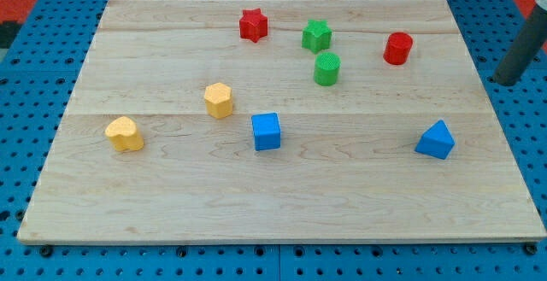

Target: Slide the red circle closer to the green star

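The red circle (397, 48) stands on the wooden board (256, 204) toward the view's upper right. The green star (316, 35) lies to its left, a clear gap apart. A green circle (326, 69) sits just below the green star. My tip (506, 80) is at the view's right edge, off the board over the blue perforated base. It is to the right of and slightly below the red circle and touches no block.
A red star (253, 25) lies left of the green star. A yellow hexagon (219, 100) and a yellow heart (125, 133) sit at the left. A blue cube (266, 131) is near the middle, and a blue triangle (436, 140) at the lower right.
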Available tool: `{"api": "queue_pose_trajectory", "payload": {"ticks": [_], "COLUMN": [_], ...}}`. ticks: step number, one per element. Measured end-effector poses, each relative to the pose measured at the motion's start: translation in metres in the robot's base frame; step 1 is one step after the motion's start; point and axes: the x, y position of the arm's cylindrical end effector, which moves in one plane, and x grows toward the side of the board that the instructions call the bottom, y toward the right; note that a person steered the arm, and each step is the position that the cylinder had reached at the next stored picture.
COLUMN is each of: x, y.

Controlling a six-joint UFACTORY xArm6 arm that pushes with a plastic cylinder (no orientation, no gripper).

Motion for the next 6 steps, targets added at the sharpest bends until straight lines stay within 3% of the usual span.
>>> {"api": "queue_pose_trajectory", "payload": {"ticks": [1,2,4,5,6], "x": [-0.033,-0.017,-0.062,-0.064,-0.09], "y": [-0.033,-0.08,-0.176,-0.181,-0.221]}}
